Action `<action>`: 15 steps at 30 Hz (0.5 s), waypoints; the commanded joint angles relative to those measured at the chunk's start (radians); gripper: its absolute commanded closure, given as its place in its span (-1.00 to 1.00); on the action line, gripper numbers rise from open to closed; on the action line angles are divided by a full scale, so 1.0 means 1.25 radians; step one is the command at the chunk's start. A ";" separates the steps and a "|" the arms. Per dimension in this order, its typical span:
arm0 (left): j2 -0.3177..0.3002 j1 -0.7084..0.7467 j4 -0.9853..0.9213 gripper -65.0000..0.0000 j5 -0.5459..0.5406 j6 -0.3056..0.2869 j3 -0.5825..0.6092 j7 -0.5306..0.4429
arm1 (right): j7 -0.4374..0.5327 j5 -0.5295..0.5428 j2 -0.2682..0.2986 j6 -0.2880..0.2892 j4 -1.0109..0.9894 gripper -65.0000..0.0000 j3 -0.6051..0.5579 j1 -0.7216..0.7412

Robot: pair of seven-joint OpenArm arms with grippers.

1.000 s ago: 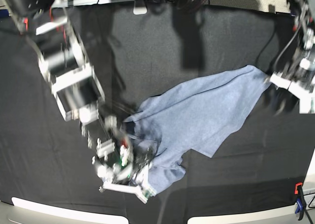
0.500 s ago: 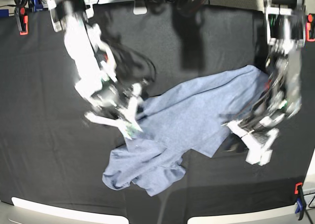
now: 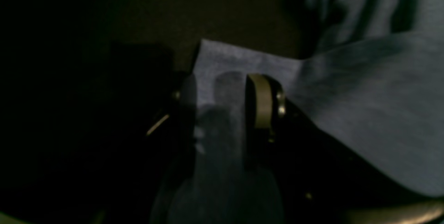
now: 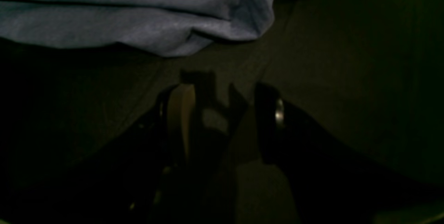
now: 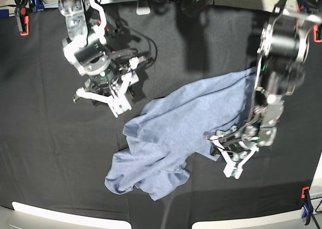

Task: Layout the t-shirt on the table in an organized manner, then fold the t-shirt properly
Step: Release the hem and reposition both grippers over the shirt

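Observation:
The blue-grey t-shirt (image 5: 186,123) lies crumpled on the black table (image 5: 50,153), stretched from back right to a bunched lump at front left. No lettering shows. My left gripper (image 5: 221,153) is at the shirt's front right corner. In the left wrist view this gripper (image 3: 223,106) stands open, with a corner of the t-shirt (image 3: 364,106) lying between its fingers. My right gripper (image 5: 103,102) is over bare table to the left of the shirt, apart from it. In the right wrist view it (image 4: 223,120) is open and empty, and the t-shirt's edge (image 4: 138,16) lies ahead of it.
Orange clamps sit at the table's back left edge (image 5: 22,20) and front right edge (image 5: 305,194), with a blue clamp (image 5: 308,214) below the latter. Cables and a white stand (image 5: 143,7) lie along the back edge. Black cloth stretches wide at front left.
The right arm left the shirt's front left lump and swung up to the back left. The left arm came down along the shirt's right side to its front right corner.

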 commanded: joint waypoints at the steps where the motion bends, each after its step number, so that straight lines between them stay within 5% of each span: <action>1: 0.001 -0.040 -0.017 0.33 0.003 -0.001 -0.002 -0.040 | 0.015 0.002 0.002 -0.003 0.018 0.15 0.002 0.010; 7: 0.004 -0.085 -0.119 0.33 0.018 0.095 -0.002 -0.119 | 0.015 0.002 0.002 -0.002 0.018 0.15 0.002 0.011; 15: 0.036 -0.076 -0.120 0.34 0.049 0.027 -0.002 -0.096 | 0.015 0.002 0.002 -0.003 0.018 0.15 0.002 0.011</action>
